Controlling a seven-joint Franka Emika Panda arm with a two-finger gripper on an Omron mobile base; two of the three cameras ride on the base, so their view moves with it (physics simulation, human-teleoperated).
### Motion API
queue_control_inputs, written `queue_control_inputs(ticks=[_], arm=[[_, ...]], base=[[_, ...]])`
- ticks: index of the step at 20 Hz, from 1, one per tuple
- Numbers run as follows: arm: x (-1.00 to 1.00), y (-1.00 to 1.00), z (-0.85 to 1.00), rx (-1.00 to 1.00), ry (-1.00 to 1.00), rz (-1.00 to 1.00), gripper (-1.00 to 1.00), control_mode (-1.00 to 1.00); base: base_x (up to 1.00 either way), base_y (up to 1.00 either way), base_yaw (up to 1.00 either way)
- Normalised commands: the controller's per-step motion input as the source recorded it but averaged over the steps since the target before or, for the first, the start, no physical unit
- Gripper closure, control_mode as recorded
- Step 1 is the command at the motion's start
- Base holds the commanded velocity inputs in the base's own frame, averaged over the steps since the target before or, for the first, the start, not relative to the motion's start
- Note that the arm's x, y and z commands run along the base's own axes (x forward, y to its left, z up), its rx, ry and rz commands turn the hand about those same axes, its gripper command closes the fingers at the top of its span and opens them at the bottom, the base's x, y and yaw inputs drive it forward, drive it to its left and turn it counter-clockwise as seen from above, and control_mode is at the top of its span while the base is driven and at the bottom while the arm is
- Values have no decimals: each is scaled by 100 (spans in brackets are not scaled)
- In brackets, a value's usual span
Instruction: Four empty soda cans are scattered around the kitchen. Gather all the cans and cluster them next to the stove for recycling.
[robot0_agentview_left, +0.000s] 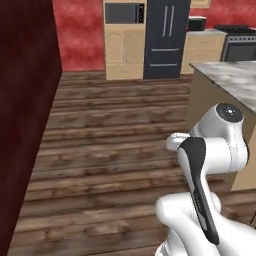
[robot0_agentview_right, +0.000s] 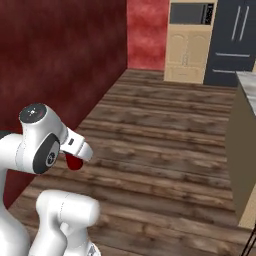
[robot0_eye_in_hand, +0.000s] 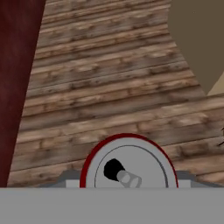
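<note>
Closest in the hand view, a red soda can (robot0_eye_in_hand: 128, 162) shows its silver top, pinched between the pincer (robot0_eye_in_hand: 128, 183) fingers. It hangs above the wooden floor (robot0_eye_in_hand: 109, 96), beside the dark red wall (robot0_eye_in_hand: 15, 78).

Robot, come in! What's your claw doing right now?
Claw shut on red soda can. Can held above wood floor, silver top facing camera. Stove far across the room, island counter in between.

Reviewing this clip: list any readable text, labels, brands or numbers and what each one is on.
None can be read.
The red soda can in the gripper shows a plain silver top with no print.
The microwave panel is too blurred to tell.
The fridge and the stove carry no visible marks.
</note>
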Motion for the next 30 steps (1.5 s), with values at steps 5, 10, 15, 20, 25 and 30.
queue_control_inputs(ticks=[5, 10, 15, 20, 25, 30], arm=[[0, 0, 0, 0, 0, 0, 100, 100], [0, 0, 0, 0, 0, 0, 100, 100], [0, 0, 0, 0, 0, 0, 100, 100], [0, 0, 0, 0, 0, 0, 100, 100], [0, 0, 0, 0, 0, 0, 100, 100], [0, 0, 0, 0, 0, 0, 100, 100]], base=[[90, 19, -15], [87, 21, -16], [83, 17, -15], [80, 13, -14], [79, 10, -14], [77, 6, -13]])
